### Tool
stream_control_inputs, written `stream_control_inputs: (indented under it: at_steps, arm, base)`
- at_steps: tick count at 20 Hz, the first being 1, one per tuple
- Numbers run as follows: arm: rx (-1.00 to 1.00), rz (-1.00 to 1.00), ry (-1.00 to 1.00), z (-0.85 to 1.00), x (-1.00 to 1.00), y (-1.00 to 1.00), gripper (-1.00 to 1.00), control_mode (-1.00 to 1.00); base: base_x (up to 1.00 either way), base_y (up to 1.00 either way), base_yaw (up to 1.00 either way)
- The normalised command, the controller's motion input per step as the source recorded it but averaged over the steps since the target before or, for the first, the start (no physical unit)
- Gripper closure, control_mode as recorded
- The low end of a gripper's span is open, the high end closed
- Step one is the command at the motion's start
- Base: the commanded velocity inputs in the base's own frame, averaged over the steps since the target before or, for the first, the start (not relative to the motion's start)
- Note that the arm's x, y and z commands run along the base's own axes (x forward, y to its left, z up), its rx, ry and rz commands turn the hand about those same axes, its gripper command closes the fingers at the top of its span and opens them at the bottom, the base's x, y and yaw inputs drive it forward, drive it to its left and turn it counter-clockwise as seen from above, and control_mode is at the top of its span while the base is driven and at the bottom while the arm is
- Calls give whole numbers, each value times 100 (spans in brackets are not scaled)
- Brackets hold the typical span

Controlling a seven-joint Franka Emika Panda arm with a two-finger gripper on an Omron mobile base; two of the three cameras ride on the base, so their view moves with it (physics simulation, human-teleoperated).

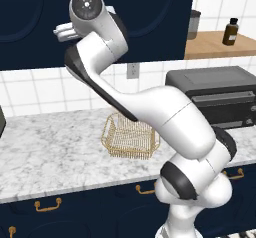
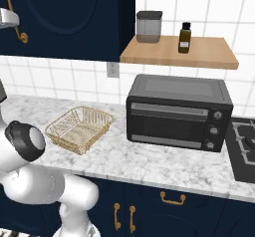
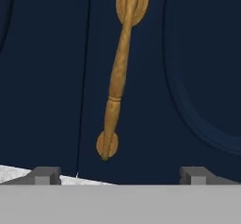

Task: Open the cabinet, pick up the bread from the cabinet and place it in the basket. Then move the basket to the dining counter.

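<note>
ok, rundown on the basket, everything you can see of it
The basket is golden wire mesh, roughly square with flared sides and rounded corners. It looks empty: the marble shows through the mesh. It sits upright on the marble worktop, below the closed navy cabinet and left of the black toaster oven, apart from it. Nothing touches it but the worktop. The left base view shows it partly behind the arm.

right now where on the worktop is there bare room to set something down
Bare marble runs left of the basket, and a strip lies along the front edge before the toaster oven. It is tighter between basket and oven, and the stove closes the right end.
</note>
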Motion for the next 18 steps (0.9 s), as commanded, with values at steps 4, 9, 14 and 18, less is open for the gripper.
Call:
stream_control_inputs:
  at_steps: [4, 9, 14, 18]
  arm:
    - [0, -2, -5, 0, 37, 0, -100, -100]
    - [0, -2, 0, 0, 42, 5, -100, -100]
    - [-1, -2, -3, 0, 30, 11, -100, -100]
    - [-3, -4, -2, 0, 37, 18, -100, -100]
  base:
    - [0, 0, 0]
    - [0, 0, 0]
    - [0, 0, 0]
    - [0, 0, 0]
